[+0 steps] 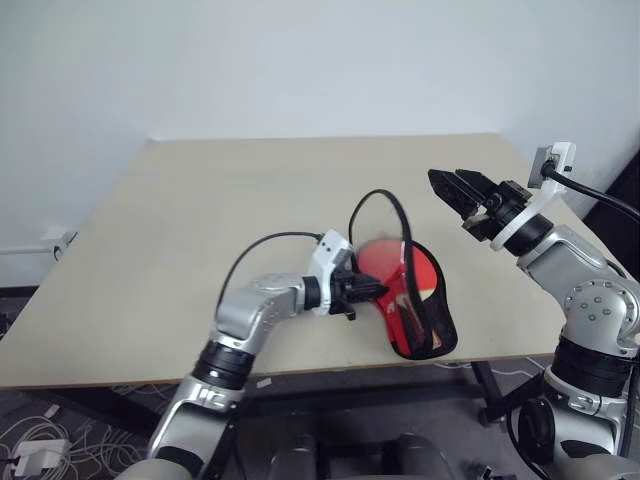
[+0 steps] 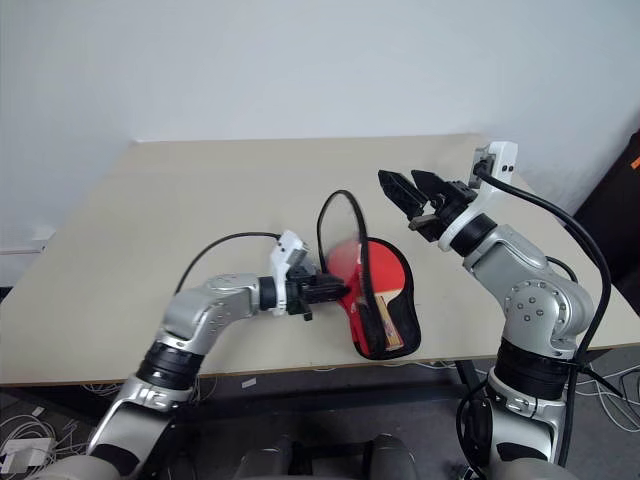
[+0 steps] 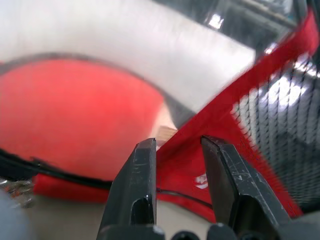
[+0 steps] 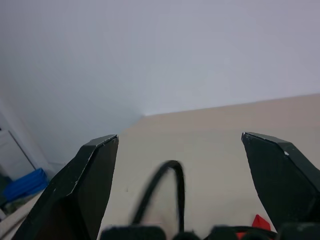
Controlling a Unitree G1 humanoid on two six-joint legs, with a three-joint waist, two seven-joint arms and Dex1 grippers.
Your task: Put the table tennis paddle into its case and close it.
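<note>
The left gripper (image 1: 378, 291) is clamped on the case (image 1: 425, 320) near the table's near edge (image 1: 120, 372), paddle (image 1: 385, 265) inside; the right gripper (image 1: 450, 185) hangs spread over open tabletop.

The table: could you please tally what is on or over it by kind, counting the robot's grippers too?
Table tennis paddle: 1
Case: 1
Grippers: 2, the left gripper at the case, the right gripper raised with jaws wide
Total: 4, all at one table
</note>
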